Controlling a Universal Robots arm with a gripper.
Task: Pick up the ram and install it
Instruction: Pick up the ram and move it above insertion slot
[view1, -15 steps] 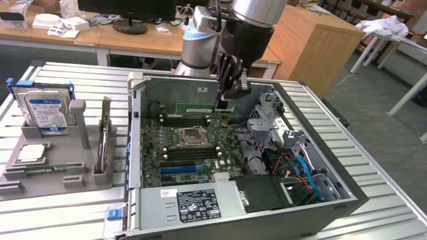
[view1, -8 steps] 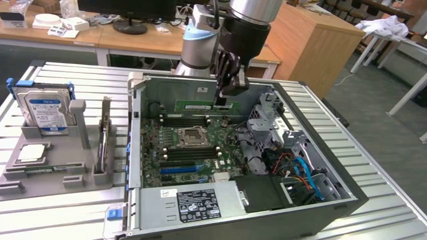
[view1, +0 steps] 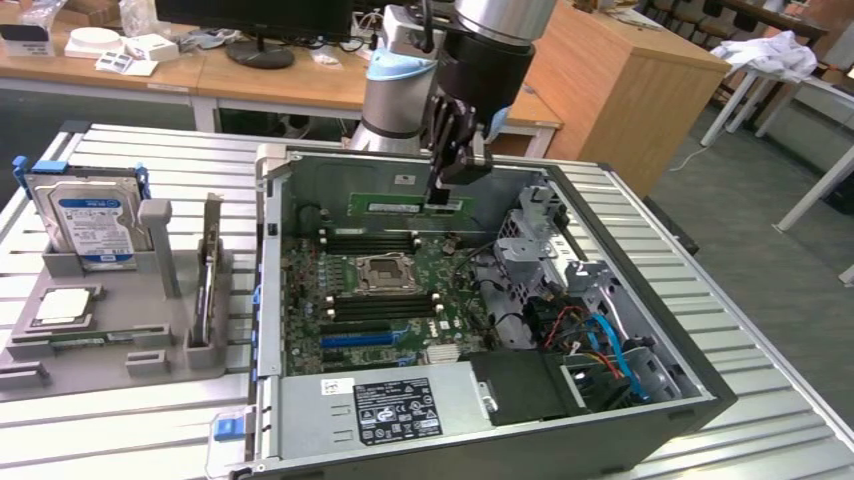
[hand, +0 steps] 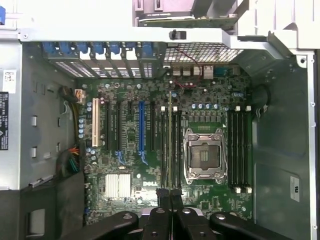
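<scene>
The ram (view1: 387, 206) is a thin green stick hanging level above the far end of the motherboard (view1: 380, 300), inside the open computer case (view1: 274, 300). My gripper (view1: 438, 200) comes down from above and is shut on the stick near its end toward the exterior view's right. In the wrist view the ram (hand: 170, 150) shows edge-on as a thin line between my shut fingertips (hand: 163, 194). It lies over the black memory slots (hand: 176, 145) beside the CPU socket (hand: 205, 155). A second bank of slots (hand: 239, 150) sits on the socket's other side.
At the exterior view's left, a grey holder (view1: 160, 330) carries a silver hard drive (view1: 91, 215). Inside the case are a power supply (view1: 387, 410), a metal drive cage (view1: 541, 240) and orange and blue cables (view1: 601, 345). Desks and a monitor stand behind.
</scene>
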